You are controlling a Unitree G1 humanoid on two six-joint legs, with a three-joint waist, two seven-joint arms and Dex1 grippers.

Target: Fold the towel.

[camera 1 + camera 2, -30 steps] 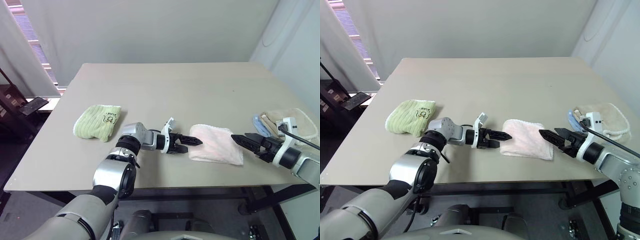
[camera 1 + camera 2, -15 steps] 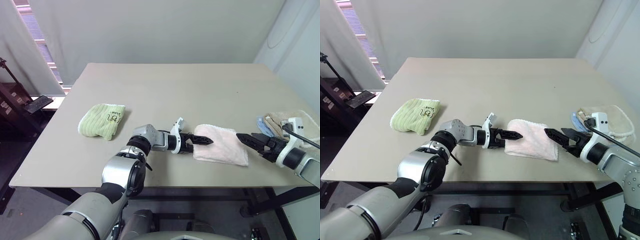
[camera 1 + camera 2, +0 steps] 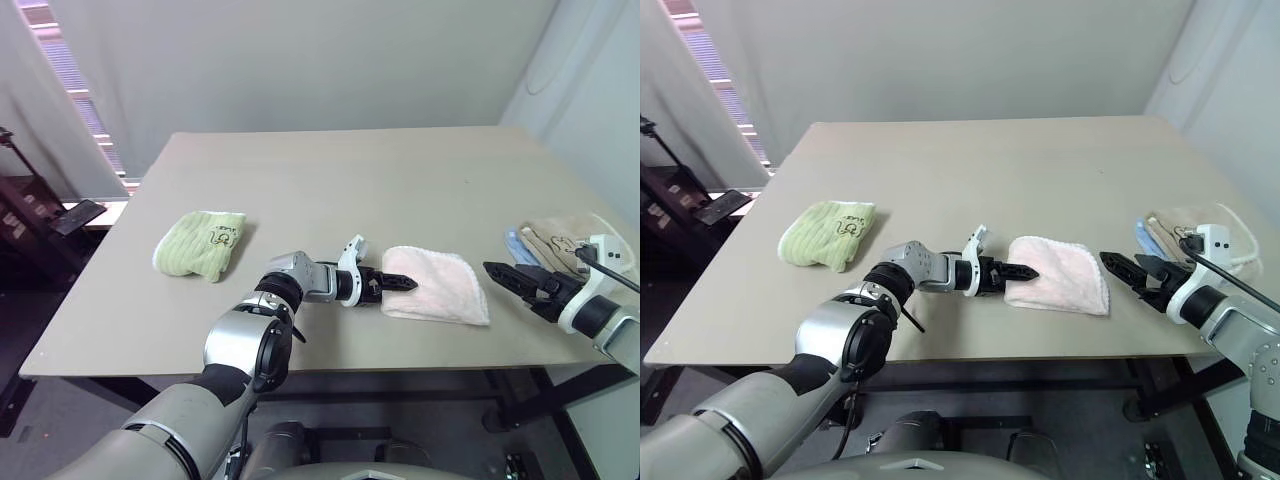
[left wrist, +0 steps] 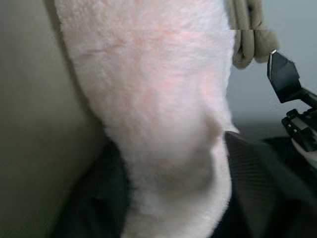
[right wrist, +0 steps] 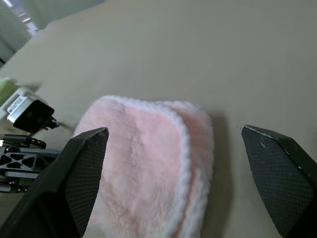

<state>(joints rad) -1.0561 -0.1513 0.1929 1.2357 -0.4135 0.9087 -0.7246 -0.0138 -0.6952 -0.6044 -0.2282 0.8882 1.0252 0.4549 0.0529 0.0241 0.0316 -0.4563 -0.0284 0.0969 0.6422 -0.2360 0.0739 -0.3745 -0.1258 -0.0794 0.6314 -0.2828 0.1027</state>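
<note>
Beige table (image 3: 330, 180): the flat, bare top gives you an even surface to fold on, so keep the cloth low and slide it rather than lifting it high.
Pink towel (image 3: 440, 285): it lies near the front edge, right of centre, between your two grippers and already doubled over; the white trim (image 5: 185, 144) shows along its right-hand edge.
Green towel (image 3: 198, 243): folded, well to the left; leave it alone.
Tan towel (image 3: 560, 240): folded at the far right edge, just beyond your right arm; keep clear of it when you swing in.
Left gripper (image 3: 400, 284): its black fingers (image 4: 257, 178) sit either side of the left edge of the pink towel, closing on a wad of the plush cloth. Judging by the bulge between them, there is more than one layer; check that you hold the whole edge before you pull.
Right gripper (image 3: 1123, 268): its fingers are spread wide, apart from the towel and just to its right. Bring it in to pin or take the near right corner.
Next move, as I judge it: carry the left edge across to meet the trim, and match the corners before letting go.
Risk: thick pile slips; a shallow bite may shed the lower layer.
</note>
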